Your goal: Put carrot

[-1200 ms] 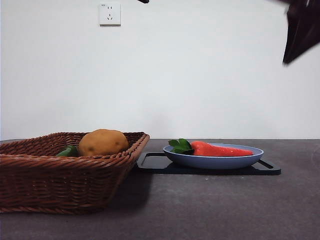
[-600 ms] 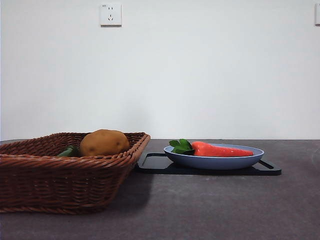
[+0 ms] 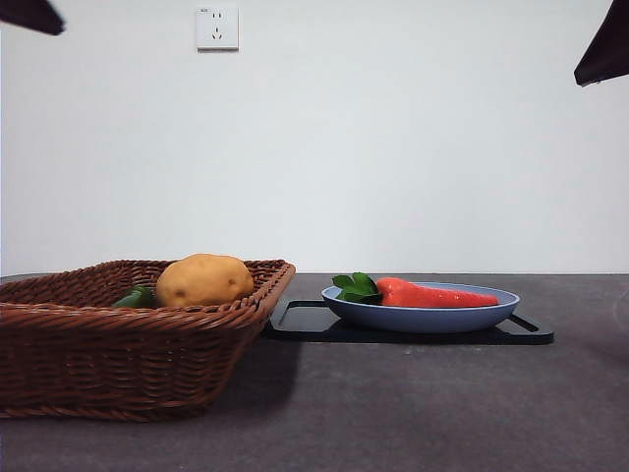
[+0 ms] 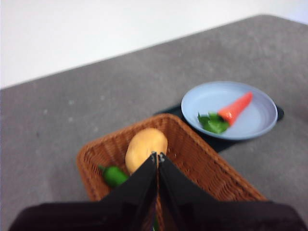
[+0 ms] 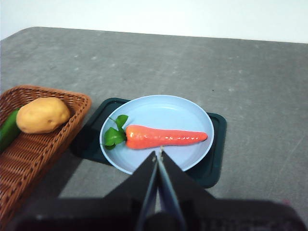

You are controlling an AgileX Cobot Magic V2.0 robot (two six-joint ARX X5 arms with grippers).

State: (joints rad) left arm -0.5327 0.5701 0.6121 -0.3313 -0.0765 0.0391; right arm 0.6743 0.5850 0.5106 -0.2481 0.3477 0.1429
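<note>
Carrot (image 5: 163, 136): lying on the blue plate (image 5: 185, 111), apparently placed.
Right claw (image 5: 157, 155): pressed together, hovering clear.
Advice: retreat upward.

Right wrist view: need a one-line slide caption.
Carrot lying on the blue plate atop a dark tray, potato in the wicker basket, shut right tool above.

Black arm tips are back in the front view's top corners: one at top left (image 3: 29, 15), one at top right (image 3: 604, 49).
</note>
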